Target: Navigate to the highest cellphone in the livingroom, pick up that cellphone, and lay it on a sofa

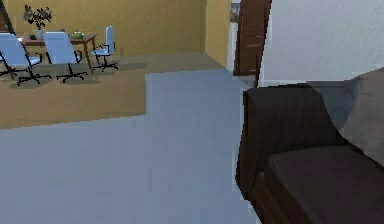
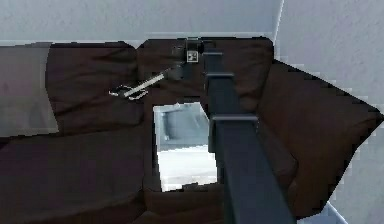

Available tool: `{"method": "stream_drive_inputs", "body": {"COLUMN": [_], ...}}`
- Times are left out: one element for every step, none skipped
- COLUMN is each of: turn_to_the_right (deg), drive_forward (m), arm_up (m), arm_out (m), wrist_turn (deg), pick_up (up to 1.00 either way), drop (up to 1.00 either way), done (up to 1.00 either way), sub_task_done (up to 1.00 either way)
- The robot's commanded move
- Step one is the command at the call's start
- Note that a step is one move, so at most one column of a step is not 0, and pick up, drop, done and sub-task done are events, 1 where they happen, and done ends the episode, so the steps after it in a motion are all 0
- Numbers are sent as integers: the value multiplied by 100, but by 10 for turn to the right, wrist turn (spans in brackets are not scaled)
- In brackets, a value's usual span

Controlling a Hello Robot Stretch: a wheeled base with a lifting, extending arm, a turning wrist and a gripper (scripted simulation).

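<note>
- Arm side view: arm (image 2: 235,140) reaches over dark sofa (image 2: 70,140); fingers (image 2: 143,83) seen against backrest, can't tell if holding anything.
- Pale box (image 2: 185,150) on seat, nr arm.

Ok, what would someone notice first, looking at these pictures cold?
Probably the dark brown sofa that spans the arm side view, with a pale boxy thing on its seat and the robot's dark arm extending across the picture toward the backrest. In the forward view, a dining table with pale chairs stands at the upper left on tan floor.
</note>
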Motion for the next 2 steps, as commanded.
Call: {"method": "stream_drive_inputs", "body": {"turn_to_the_right": [0, 0], "drive_forward": [0, 0], "arm_up": [-24, -32], "arm_out": [0, 0], "wrist_turn": [0, 0], "pick_up": [0, 0], "drop": [0, 0], "done": [0, 0], "sub_task_done": [0, 0]}}
